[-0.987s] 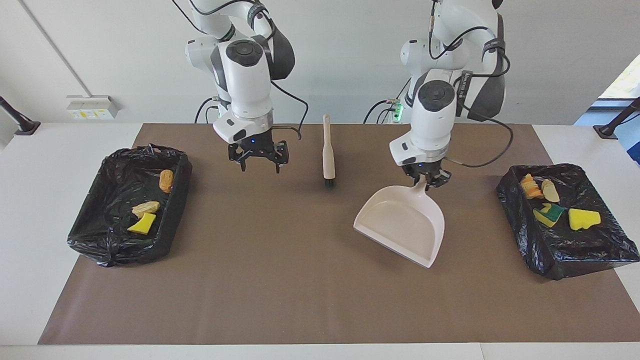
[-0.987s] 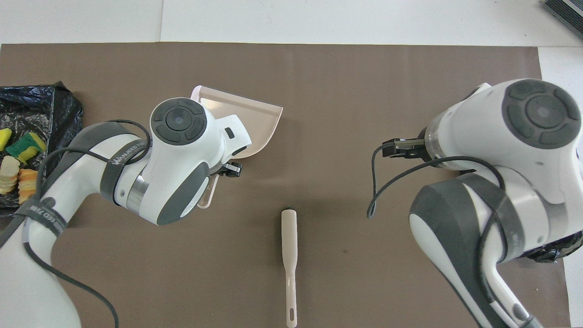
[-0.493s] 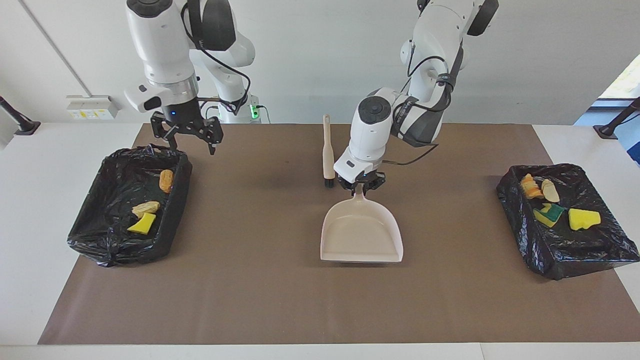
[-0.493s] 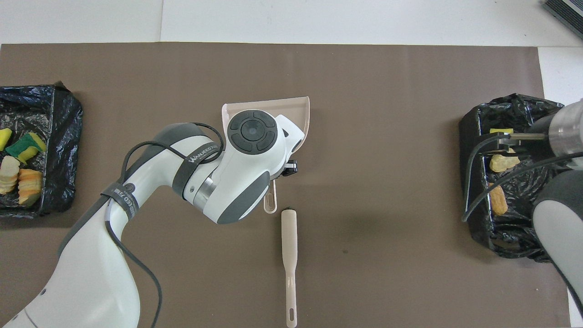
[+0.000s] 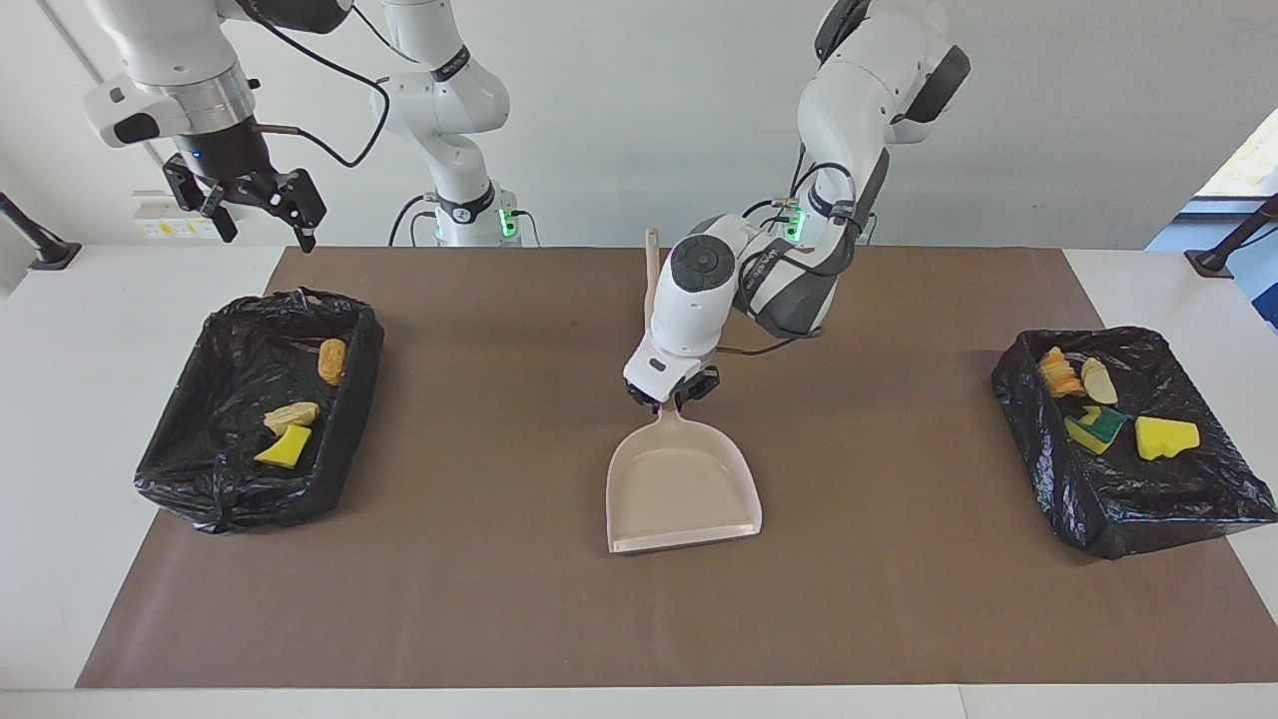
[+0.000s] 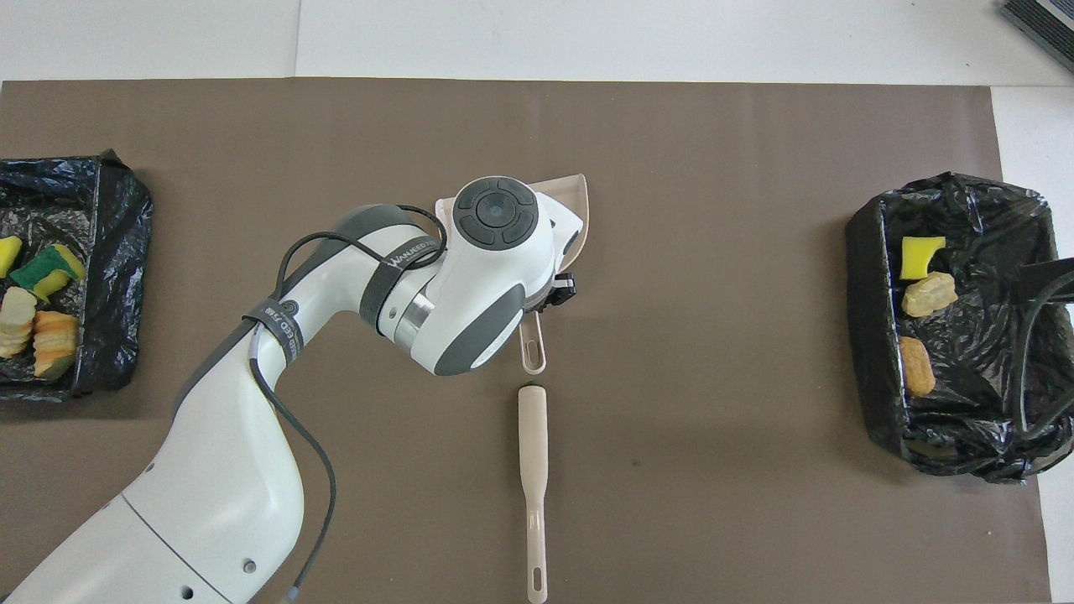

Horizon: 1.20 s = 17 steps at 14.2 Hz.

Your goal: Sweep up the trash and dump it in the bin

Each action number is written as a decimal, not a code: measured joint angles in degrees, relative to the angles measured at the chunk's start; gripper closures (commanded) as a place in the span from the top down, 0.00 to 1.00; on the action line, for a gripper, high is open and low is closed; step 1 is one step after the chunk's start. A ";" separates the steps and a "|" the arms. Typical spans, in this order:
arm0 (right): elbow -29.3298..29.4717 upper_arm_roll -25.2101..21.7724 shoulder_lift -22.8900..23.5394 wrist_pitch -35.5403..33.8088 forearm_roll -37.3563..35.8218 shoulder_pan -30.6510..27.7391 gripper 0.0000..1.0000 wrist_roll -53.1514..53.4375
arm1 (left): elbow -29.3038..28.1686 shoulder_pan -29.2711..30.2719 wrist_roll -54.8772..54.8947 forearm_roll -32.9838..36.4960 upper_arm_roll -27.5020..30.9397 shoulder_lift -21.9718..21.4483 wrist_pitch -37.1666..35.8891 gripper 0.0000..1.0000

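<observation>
Facing view: high up, looking across the desk (image 5: 639, 619) at both robots. Overhead view: high above the robots' end, looking steeply down. Both showing the dustpan (image 5: 681, 489) (image 6: 579, 189) mid-desk, half-turned.

I see open mat (image 5: 479, 599) between the bins; only the dustpan (image 5: 679, 489) and brush (image 6: 532, 453) block the middle, toward twelve o'clock.

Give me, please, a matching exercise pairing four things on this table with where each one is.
1. dustpan
2. brush
3. orange-brown lump
4. green-and-yellow sponge

a. bin at the left arm's end
b. mat, nearest the robots
c. bin at the right arm's end
d. mat, handle at the left claw

Pairs: 1-d, 2-b, 3-c, 4-a.
</observation>
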 measured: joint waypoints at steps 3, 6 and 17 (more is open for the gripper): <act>-0.86 0.23 -0.99 -1.63 1.27 0.10 1.00 0.00 | 0.49 0.29 3.58 -0.01 0.02 -0.49 -0.30 0.96; -1.30 0.57 -1.40 -2.93 1.64 0.23 1.00 0.00 | -2.30 2.46 10.75 -0.01 0.46 -5.44 -2.58 1.00; -1.80 1.30 -1.41 -2.97 1.65 0.45 1.00 -3.64 | -26.61 5.94 29.32 -0.30 18.21 -33.23 -6.23 1.00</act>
